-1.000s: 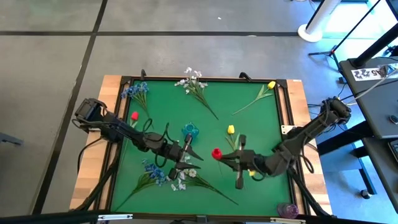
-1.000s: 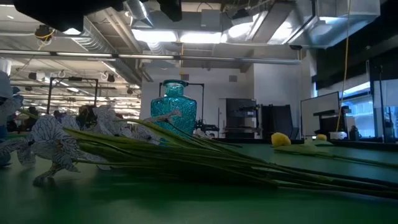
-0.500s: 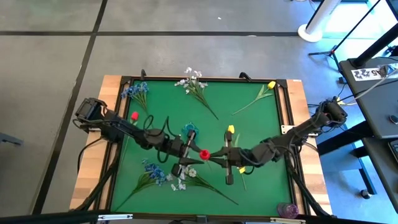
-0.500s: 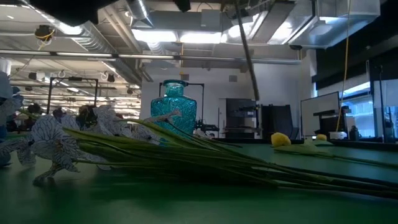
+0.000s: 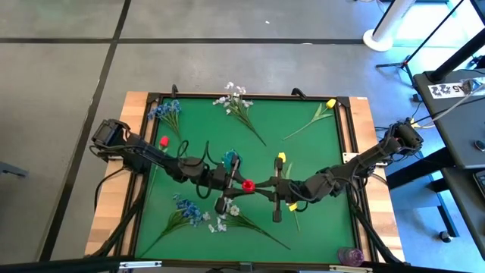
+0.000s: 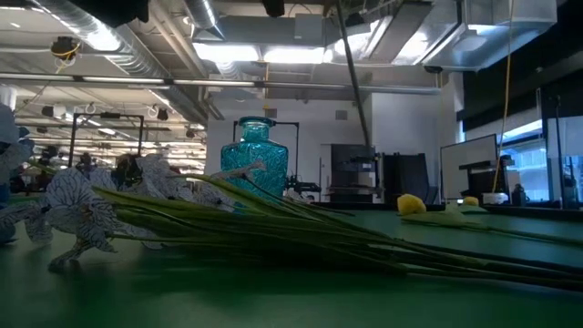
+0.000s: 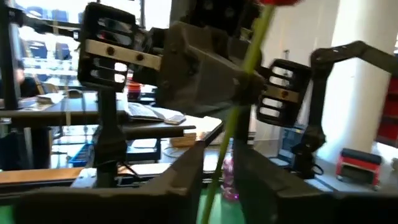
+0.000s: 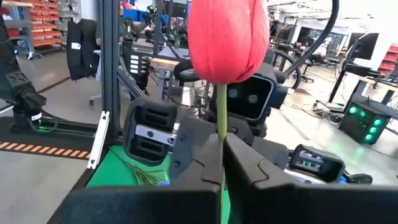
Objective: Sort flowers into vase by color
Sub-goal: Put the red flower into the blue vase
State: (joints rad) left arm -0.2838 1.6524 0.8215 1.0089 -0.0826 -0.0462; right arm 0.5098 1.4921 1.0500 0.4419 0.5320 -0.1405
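Note:
A red tulip (image 5: 248,186) on a thin green stem is held up over the green mat's middle, between my two grippers. My right gripper (image 8: 221,146) is shut on its stem and reaches in from the table's right (image 5: 261,189). My left gripper (image 7: 219,169) faces it from the left (image 5: 232,187). It is open, with one finger on each side of the stem (image 7: 222,158), lower down than the right one's hold. The teal glass vase (image 5: 231,159) stands just beyond them, upright on its base (image 6: 255,169). The stem's lower part hangs into the low view (image 6: 355,82). My right gripper pinches the red tulip's stem (image 8: 219,127) between its two fingers, just below the red head (image 8: 227,37). The fingers are level, come from the table's right and lie across the stem. The tulip is lifted clear and roughly upright, head up, with the stem hanging below.
Lying on the mat are blue sprays (image 5: 165,111) (image 5: 186,208), white sprays (image 5: 236,101) (image 5: 227,220), yellow tulips (image 5: 330,103) (image 5: 281,158) (image 5: 294,206) and another red tulip (image 5: 164,142). A purple vase (image 5: 348,255) stands at the near right corner.
My right gripper has carried the red tulip toward the table's left, up to my left gripper, and then slowed almost to a stop. The hanging stem has come into the low view. My left gripper has stayed near the vase.

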